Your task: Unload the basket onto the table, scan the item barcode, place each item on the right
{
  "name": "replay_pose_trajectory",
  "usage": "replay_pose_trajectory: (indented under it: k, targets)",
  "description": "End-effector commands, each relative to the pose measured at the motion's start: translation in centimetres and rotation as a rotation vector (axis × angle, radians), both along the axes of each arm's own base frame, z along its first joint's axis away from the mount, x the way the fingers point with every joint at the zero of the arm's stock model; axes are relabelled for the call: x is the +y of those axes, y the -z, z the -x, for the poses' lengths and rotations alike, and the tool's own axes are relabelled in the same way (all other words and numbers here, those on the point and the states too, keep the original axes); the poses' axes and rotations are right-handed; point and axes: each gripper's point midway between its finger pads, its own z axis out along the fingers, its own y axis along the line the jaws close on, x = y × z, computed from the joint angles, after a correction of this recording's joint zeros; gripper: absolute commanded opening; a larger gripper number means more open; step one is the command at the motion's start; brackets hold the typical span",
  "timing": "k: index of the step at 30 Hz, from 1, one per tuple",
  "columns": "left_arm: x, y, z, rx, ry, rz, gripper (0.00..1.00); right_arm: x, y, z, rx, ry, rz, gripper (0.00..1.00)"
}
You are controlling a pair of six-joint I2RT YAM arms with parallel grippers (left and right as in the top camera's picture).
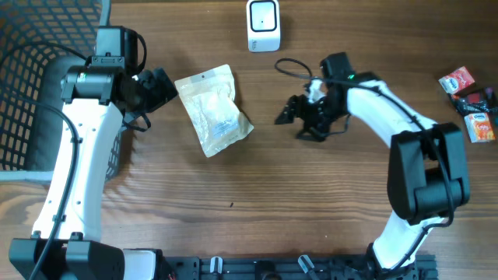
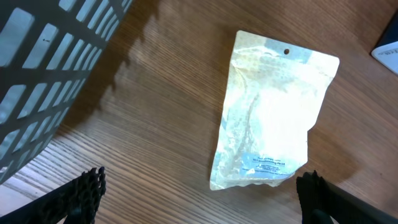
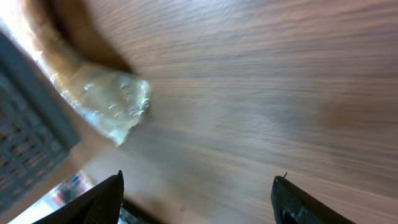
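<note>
Left gripper (image 1: 162, 89) and right gripper (image 1: 289, 124) both released, jaws spread, nothing held.
Clear pouch (image 1: 212, 109) flat on the wooden surface (image 1: 233, 202) between them, just beside the left, apart from the right; white scanner (image 1: 263, 25) at the far edge; black basket (image 1: 31, 93) at left.

The pouch (image 1: 212, 109) is translucent white with blue print; left of it, a dark grey lattice basket (image 1: 31, 85) on a brown wood-grain table (image 1: 257, 194).

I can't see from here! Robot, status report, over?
Left gripper open, right gripper open, both empty. Bag flat on table, not held. Nothing between bag and scanner.
</note>
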Motion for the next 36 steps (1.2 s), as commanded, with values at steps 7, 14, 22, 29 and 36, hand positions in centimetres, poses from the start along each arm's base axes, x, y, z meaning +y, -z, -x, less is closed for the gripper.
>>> replay_pose_trajectory:
  k: [7,14,22,29,36]
  targets:
    - [0.4,0.1,-0.1,0.002,-0.026,-0.010,1.00,7.6,-7.0,-6.6,-0.552,-0.314,0.064,0.90]
    - [0.4,0.1,-0.1,0.002,-0.026,-0.010,1.00,16.4,-4.9,-6.8,-0.752,-0.405,0.118,0.98]
    - [0.4,0.1,-0.1,0.002,-0.026,-0.010,1.00,16.9,0.7,-6.1,-0.639,-0.422,0.118,1.00]
    - [0.4,0.1,-0.1,0.002,-0.026,-0.010,1.00,17.0,4.6,-4.6,-0.493,-0.389,0.093,0.80]
    - [0.4,0.1,-0.1,0.002,-0.026,-0.010,1.00,16.5,4.1,-5.3,-0.460,-0.308,0.091,0.18]
